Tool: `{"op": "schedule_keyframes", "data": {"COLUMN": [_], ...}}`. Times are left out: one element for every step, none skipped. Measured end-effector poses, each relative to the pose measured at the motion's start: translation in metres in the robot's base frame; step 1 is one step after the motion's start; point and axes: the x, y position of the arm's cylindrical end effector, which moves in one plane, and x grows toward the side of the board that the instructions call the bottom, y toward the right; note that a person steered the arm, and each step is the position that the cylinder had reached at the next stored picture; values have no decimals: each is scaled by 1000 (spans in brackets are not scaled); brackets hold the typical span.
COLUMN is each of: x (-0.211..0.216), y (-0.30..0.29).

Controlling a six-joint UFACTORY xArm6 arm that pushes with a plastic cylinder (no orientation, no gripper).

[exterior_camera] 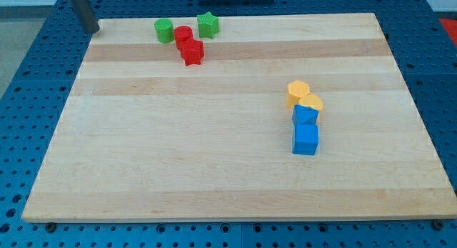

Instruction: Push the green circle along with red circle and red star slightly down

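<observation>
Up near the wooden board's [214, 176] top edge sits the green circle block [164, 30], the red circle block [183, 34] beside it, touching the red star block [192, 52]. Open board lies below. My tip [92, 29] stands upper left, apart, holding nothing.

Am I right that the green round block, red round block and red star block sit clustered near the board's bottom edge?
Not quite: the camera view shows the green round block, red round block and red star block clustered near the wooden board's top edge.
</observation>
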Motion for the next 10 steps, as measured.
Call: {"op": "schedule_keyframes", "data": {"x": [3, 5, 6, 6, -3, -3, 2, 0, -2, -2], "y": [0, 0, 0, 0, 10, 45, 84, 113, 142, 155]}}
